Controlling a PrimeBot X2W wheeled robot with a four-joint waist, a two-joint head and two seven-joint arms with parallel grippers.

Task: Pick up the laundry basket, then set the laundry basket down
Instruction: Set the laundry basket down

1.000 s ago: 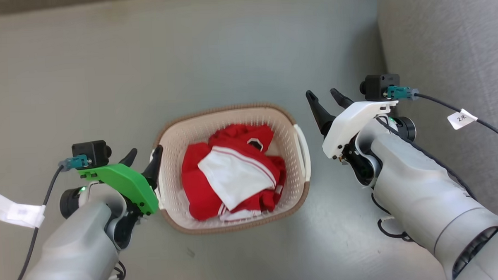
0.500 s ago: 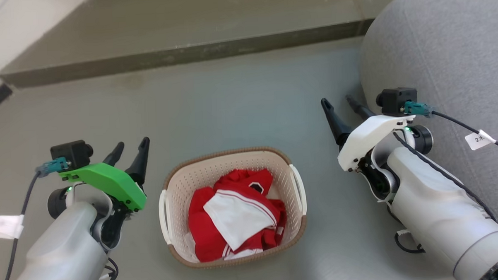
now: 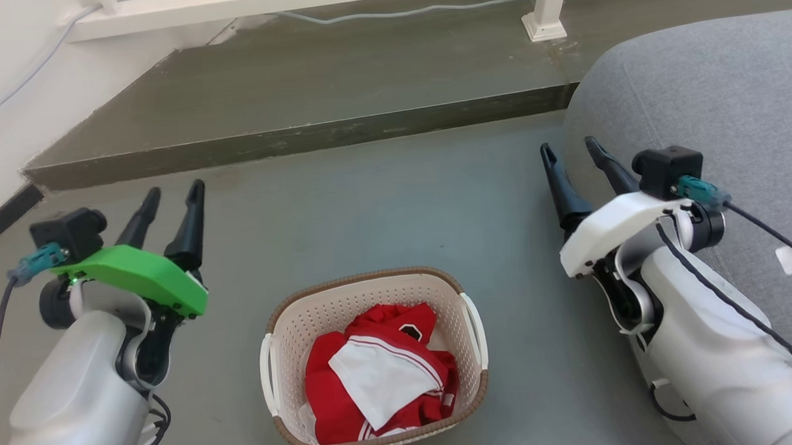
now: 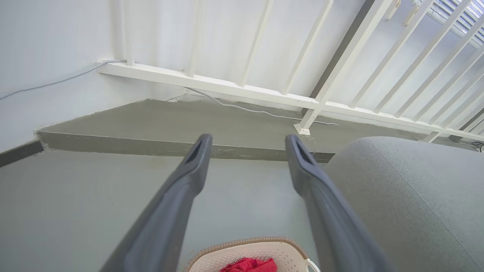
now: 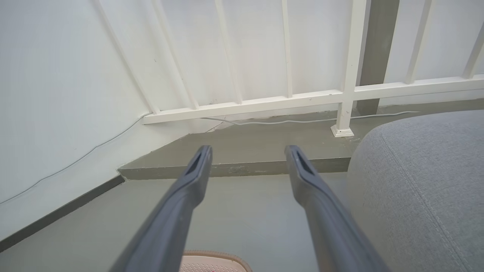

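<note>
The laundry basket (image 3: 294,325) stands on the grey floor at the bottom centre of the head view, cream with a brown rim and white side handles, holding red and white clothing (image 3: 378,374). My left gripper (image 3: 174,191) hangs open above and to the left of the basket, apart from it. On the other side my right gripper (image 3: 570,147) is open too, above and to the right, also clear of the basket. The left wrist view catches the basket's far rim (image 4: 245,241) below its open fingers (image 4: 247,138). A sliver of rim (image 5: 215,255) shows under the right gripper's open fingers (image 5: 247,148).
A grey upholstered seat (image 3: 694,93) bulges close beside the right arm. A raised concrete step (image 3: 300,130) runs across the floor behind the basket, with a white railing (image 5: 245,105), its post (image 3: 547,10) and a cable (image 3: 395,12) beyond. A white wall (image 3: 9,78) closes the left.
The head view has tilted up, so the basket sits lower in the picture and the step and railing appear. Both grippers have risen away from the basket; the left is no longer close to its handle.
</note>
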